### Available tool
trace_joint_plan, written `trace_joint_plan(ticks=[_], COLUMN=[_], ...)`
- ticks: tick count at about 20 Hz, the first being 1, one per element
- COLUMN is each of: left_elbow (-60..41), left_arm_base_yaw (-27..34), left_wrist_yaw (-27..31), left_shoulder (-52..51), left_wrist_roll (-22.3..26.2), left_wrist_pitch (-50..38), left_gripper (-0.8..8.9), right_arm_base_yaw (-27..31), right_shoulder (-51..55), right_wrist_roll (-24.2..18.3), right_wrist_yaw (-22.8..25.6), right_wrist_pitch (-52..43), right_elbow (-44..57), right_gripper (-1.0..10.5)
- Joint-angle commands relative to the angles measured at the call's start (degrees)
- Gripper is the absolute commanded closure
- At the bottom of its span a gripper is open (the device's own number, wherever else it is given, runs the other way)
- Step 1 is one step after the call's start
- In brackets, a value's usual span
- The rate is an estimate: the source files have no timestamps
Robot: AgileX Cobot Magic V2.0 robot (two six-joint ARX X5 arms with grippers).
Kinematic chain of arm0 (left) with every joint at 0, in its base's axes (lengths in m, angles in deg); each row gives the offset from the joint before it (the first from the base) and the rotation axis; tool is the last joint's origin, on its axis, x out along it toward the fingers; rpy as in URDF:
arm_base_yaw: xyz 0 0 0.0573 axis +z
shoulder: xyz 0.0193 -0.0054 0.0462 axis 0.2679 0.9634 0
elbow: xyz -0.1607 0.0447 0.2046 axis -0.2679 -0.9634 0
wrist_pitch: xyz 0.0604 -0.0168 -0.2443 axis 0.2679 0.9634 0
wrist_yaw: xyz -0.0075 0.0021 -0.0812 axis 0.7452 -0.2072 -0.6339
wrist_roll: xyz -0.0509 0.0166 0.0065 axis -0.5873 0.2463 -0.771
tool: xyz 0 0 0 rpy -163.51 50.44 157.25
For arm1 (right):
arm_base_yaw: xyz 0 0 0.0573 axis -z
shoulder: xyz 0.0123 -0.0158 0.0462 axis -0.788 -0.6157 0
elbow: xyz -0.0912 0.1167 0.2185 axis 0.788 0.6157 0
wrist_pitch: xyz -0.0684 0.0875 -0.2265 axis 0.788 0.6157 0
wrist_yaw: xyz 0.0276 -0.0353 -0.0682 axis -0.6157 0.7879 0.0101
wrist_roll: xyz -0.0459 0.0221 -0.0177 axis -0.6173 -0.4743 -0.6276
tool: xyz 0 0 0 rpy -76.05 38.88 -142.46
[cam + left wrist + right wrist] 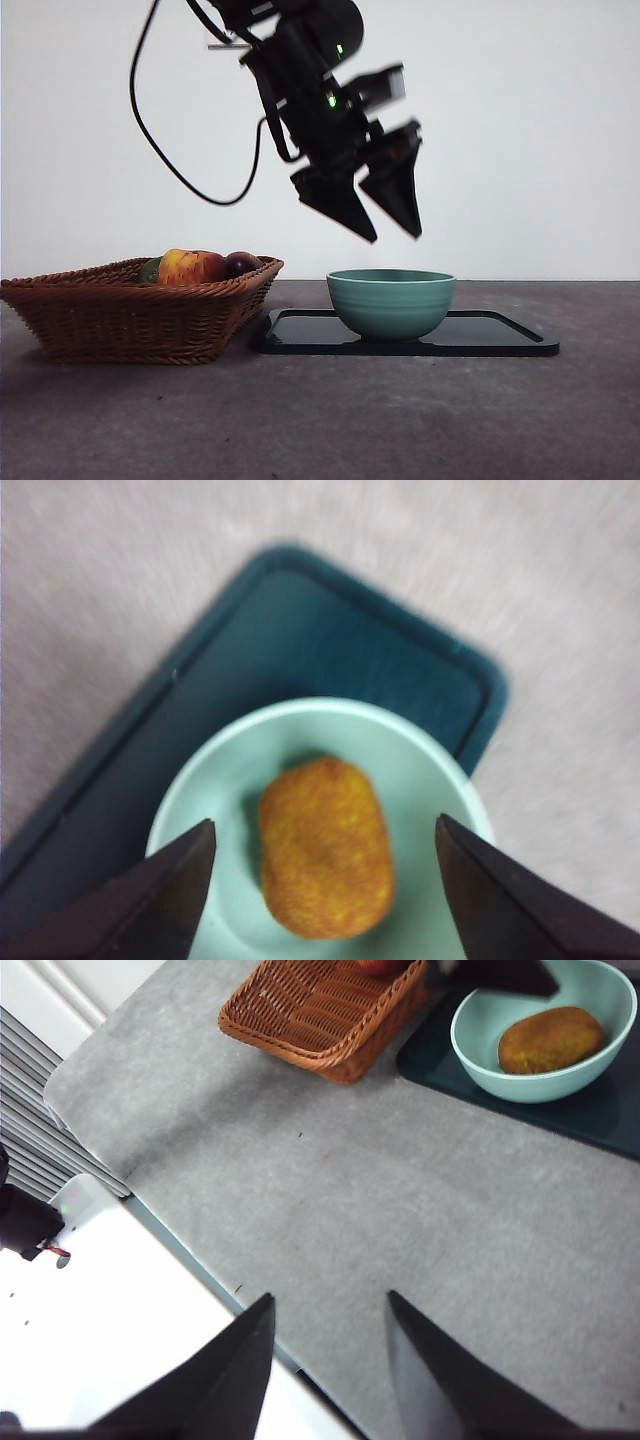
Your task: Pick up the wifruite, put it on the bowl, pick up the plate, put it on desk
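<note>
The orange-brown wifruite point(327, 848) lies inside the teal bowl point(220, 770), free of any grip; the right wrist view shows the wifruite point(551, 1039) there too. The bowl point(391, 302) stands on the dark flat plate point(500, 335), which rests on the desk point(320, 420). My left gripper point(388, 230) hangs open well above the bowl, jaws spread wide and empty. In its own wrist view my right gripper point(330, 1310) is open over bare desk point(400, 1220), away from the bowl point(480, 1050).
A brown wicker basket point(130, 310) holding a red-yellow apple point(190, 267) and a dark plum point(240, 264) stands left of the plate. A white surface point(120, 1330) borders the desk's edge near my right gripper.
</note>
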State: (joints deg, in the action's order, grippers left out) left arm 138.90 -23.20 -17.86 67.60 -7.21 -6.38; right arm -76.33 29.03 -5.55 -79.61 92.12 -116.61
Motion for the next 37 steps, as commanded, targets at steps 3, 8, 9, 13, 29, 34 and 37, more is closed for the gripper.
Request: trace_joint_plan(ticks=[3, 8, 9, 13, 29, 34, 37], left_elbow=[1.62, 1.62, 1.62, 1.62, 1.62, 1.62, 1.62], left_arm_base_yaw=[-1.64, -1.86, -1.84, -1.88, -2.05, -1.40, -0.39], left_wrist_yaw=[2.69, 2.78, 2.78, 2.80, 2.80, 2.75, 2.78], left_shoulder=[3.69, 6.40, 6.69, 7.02, 8.00, 2.47, -5.20], left_wrist_roll=[3.58, 3.58, 3.58, 3.61, 3.56, 0.70, -2.91], left_wrist_pitch=[-1.66, -1.81, -1.86, -2.49, -1.64, -1.53, -1.36], left_gripper=[4.69, 4.69, 4.69, 4.69, 6.36, 6.36, 6.36], right_arm_base_yaw=[-0.33, -0.33, -0.33, -0.33, -0.33, -0.33, -0.33], right_shoulder=[0.74, 0.81, 0.81, 0.81, 0.81, 0.81, 0.81], right_wrist_roll=[1.36, 1.36, 1.36, 1.33, 1.31, 1.31, 1.25], right_wrist_yaw=[-0.02, -0.02, -0.02, -0.02, 0.00, 0.02, 0.02], right_wrist_pitch=[0.92, 1.92, 1.92, 1.90, 1.90, 1.90, 1.86], right_elbow=[-0.42, -0.42, -0.42, -0.42, -0.42, -0.42, -0.42], right_gripper=[7.7, 7.7, 7.7, 7.7, 7.7, 7.7, 7.7])
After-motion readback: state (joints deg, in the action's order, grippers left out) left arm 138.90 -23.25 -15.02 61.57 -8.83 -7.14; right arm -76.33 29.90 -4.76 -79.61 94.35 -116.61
